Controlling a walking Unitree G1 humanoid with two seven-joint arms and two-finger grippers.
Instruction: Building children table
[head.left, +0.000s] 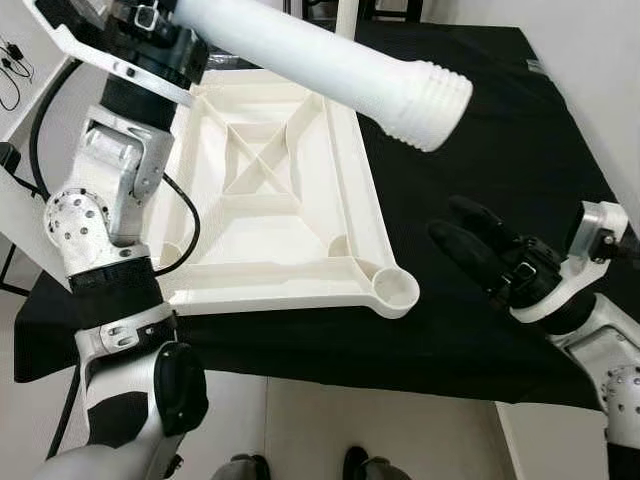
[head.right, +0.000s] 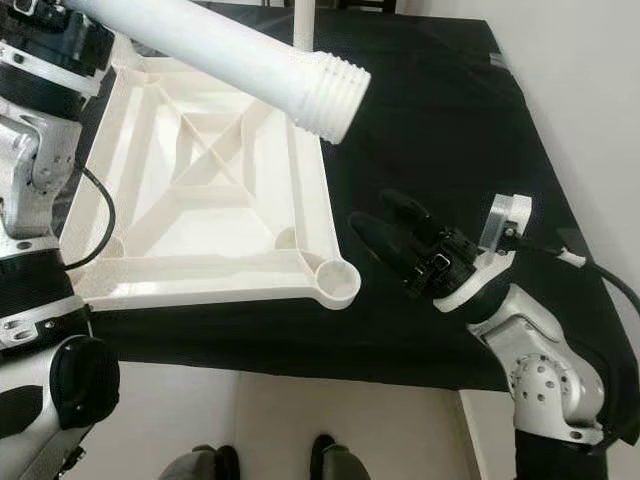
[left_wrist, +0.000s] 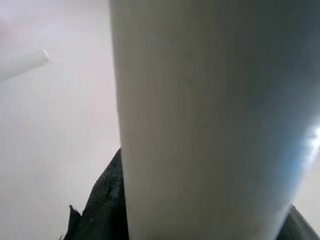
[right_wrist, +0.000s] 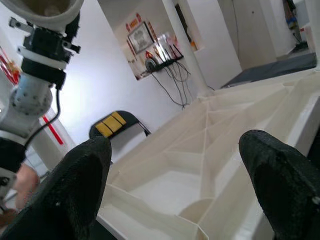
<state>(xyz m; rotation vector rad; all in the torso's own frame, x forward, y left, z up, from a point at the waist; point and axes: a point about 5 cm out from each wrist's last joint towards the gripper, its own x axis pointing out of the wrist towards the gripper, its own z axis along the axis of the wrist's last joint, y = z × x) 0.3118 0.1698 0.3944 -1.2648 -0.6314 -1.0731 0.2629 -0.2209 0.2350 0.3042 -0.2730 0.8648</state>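
A white plastic tabletop (head.left: 270, 215) lies upside down on the black-covered table (head.left: 480, 130), its ribs and corner sockets facing up. My left gripper (head.left: 150, 25) at the far left is shut on a white table leg (head.left: 330, 65). The leg slants over the tabletop, and its threaded end (head.left: 432, 100) hangs in the air past the right rim. The leg (left_wrist: 210, 120) shows close up in the left wrist view. My right gripper (head.left: 447, 220) is open and holds nothing, low over the cloth to the right of the near right corner socket (head.left: 396, 290).
Another white leg (head.right: 303, 22) stands upright at the tabletop's far right corner. The table's front edge (head.left: 350, 362) is close to me, with pale floor and my feet (head.left: 300, 465) below. A white wall runs along the right. A dark chair (right_wrist: 112, 122) stands beyond the table.
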